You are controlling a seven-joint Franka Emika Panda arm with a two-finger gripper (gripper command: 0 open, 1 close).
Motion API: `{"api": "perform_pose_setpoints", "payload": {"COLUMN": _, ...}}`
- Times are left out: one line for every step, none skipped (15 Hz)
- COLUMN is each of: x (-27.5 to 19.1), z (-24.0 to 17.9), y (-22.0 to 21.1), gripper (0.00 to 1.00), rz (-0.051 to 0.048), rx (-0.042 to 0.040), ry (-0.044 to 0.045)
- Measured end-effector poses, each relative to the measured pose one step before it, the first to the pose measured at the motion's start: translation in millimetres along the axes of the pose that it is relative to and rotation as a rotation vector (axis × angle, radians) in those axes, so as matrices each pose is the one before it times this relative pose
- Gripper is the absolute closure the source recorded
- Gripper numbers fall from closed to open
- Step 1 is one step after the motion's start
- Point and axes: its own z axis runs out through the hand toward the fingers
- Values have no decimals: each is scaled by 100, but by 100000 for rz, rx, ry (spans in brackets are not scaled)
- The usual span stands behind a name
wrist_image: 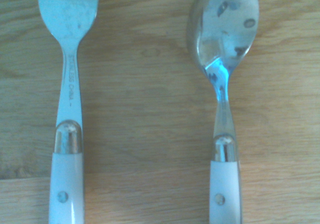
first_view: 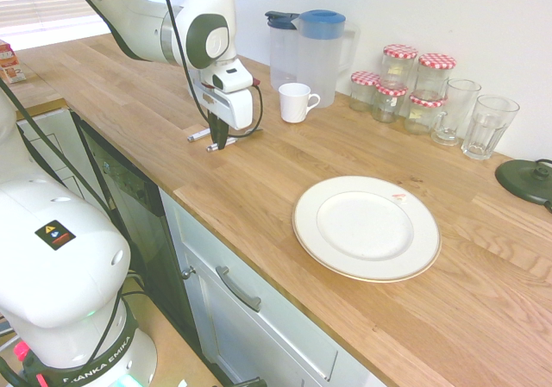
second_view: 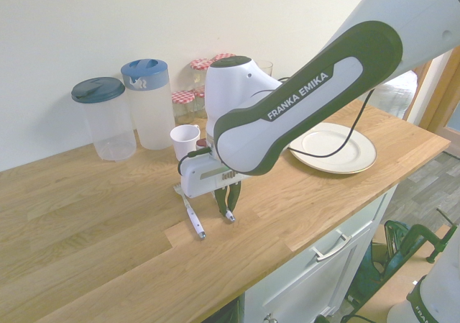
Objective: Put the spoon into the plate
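Pincer (first_view: 219, 140) first: pointing straight down at the wooden desk (first_view: 129, 85), with both fingers drawn in close and pinching the white handle of the spoon (first_view: 211, 147) from either side. Seen from the opposite side, standing with pincer (second_view: 228, 206) tips down at the desk (second_view: 86, 215) surface and the spoon (second_view: 231, 216) poking out beneath them toward the front edge, lying flat on the wood. Lying just beside it and roughly parallel, not touching, a fork (second_view: 194, 221) with a matching white handle, slightly longer, also showing behind the fingers in the first exterior view as a fork (first_view: 199, 134) end sticking out. Looking down through the wrist camera at the two side by side on the grain: the fork (wrist_image: 67, 34) with stamped print running along its neck, and the spoon (wrist_image: 222, 49) with its shiny bowl reflecting blue, both handles running off the picture edge. Sitting well apart from all this, further along the desk and near its front edge, the plate (first_view: 306, 223), cream-white, holding nothing; in the second exterior view, peeking out as a plate (second_view: 359, 157) partly hidden behind the arm. Standing behind the pincer toward the wall, a white cup (first_view: 295, 102) and two clear jugs (first_view: 321, 55) with lids, then red-checked jars (first_view: 401, 81) and drinking glasses (first_view: 489, 127) beyond them.
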Motion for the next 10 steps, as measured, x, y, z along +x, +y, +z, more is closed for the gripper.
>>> {"api": "perform_pose_setpoints", "payload": {"x": 702, "z": -1920, "y": 169, "gripper": 100, "rz": -2229, "rx": 3314, "ry": 347}}
{"api": "perform_pose_setpoints", "payload": {"x": 803, "z": -2157, "y": 425, "gripper": 100, "rz": -2613, "rx": 2251, "ry": 841}}
{"api": "perform_pose_setpoints", "payload": {"x": 1002, "z": -2330, "y": 711, "gripper": 100, "rz": -1813, "rx": 1393, "ry": 1426}}
{"api": "perform_pose_setpoints", "payload": {"x": 1177, "z": -2073, "y": 1046, "gripper": 100, "rz": -827, "rx": 656, "ry": 1397}}
{"api": "perform_pose_setpoints", "payload": {"x": 1509, "z": -1668, "y": 1382, "gripper": 100, "rz": -698, "rx": -97, "ry": 796}}
{"api": "perform_pose_setpoints", "payload": {"x": 1872, "z": -1172, "y": 1735, "gripper": 100, "rz": -1598, "rx": -724, "ry": 447}}
{"api": "perform_pose_setpoints", "payload": {"x": 2090, "z": -648, "y": 2147, "gripper": 100, "rz": -1690, "rx": -766, "ry": -254}}
{"api": "perform_pose_setpoints", "payload": {"x": 2366, "z": -173, "y": 2833, "gripper": 100, "rz": -773, "rx": -446, "ry": -458}}
{"api": "perform_pose_setpoints", "payload": {"x": 2098, "z": 283, "y": 3172, "gripper": 100, "rz": 95, "rx": -249, "ry": -845}}
{"api": "perform_pose_setpoints", "payload": {"x": 1748, "z": 567, "y": 3171, "gripper": 100, "rz": 330, "rx": -687, "ry": -897}}
